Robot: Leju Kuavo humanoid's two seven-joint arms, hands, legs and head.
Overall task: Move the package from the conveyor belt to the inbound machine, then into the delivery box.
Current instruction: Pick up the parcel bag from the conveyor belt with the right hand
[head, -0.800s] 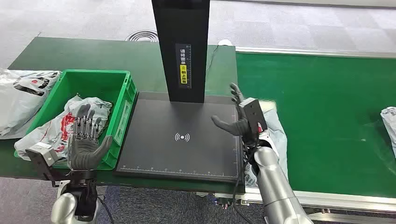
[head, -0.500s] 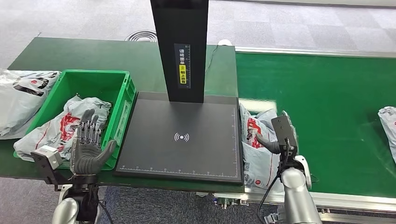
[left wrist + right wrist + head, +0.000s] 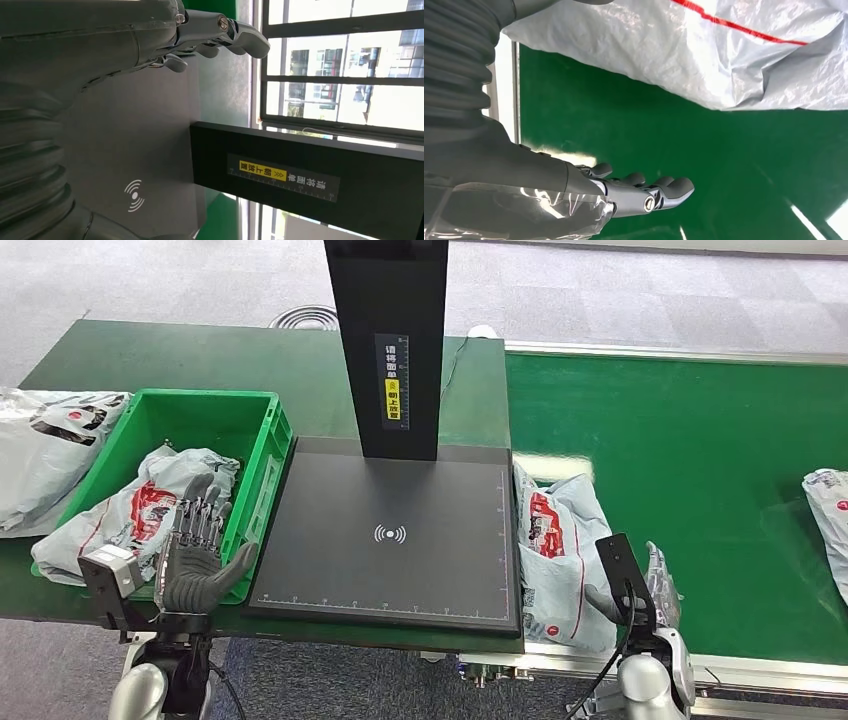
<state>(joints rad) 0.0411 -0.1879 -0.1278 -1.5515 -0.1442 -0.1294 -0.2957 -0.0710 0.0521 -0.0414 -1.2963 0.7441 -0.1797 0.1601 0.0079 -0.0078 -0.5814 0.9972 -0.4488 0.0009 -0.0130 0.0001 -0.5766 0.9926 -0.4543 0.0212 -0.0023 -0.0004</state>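
The package (image 3: 556, 555) lies flat on the green belt (image 3: 700, 440), its long axis running from the belt's near edge toward the far side, slightly slanted, and its left edge lies right along the right edge of the black scanner plate (image 3: 390, 535). It is a crinkled grey plastic mailer with red and black print along the side next to the plate; its near end reaches the belt's front rail. The right hand (image 3: 655, 585) is low at the belt's near edge, just right of the package, fingers spread and holding nothing; in the right wrist view the hand (image 3: 644, 192) hovers over bare green belt with the package (image 3: 704, 55) a little apart from it. The left hand (image 3: 195, 555) stands upright with fingers apart, empty, in front of the green crate (image 3: 265, 455), which holds another mailer (image 3: 130, 510). A black post (image 3: 385, 340) rises from the plate's far edge. To the right of the package the belt is open up to a second parcel (image 3: 828, 510) at the picture's right edge. More mailers (image 3: 45, 450) lie on the table left of the crate.
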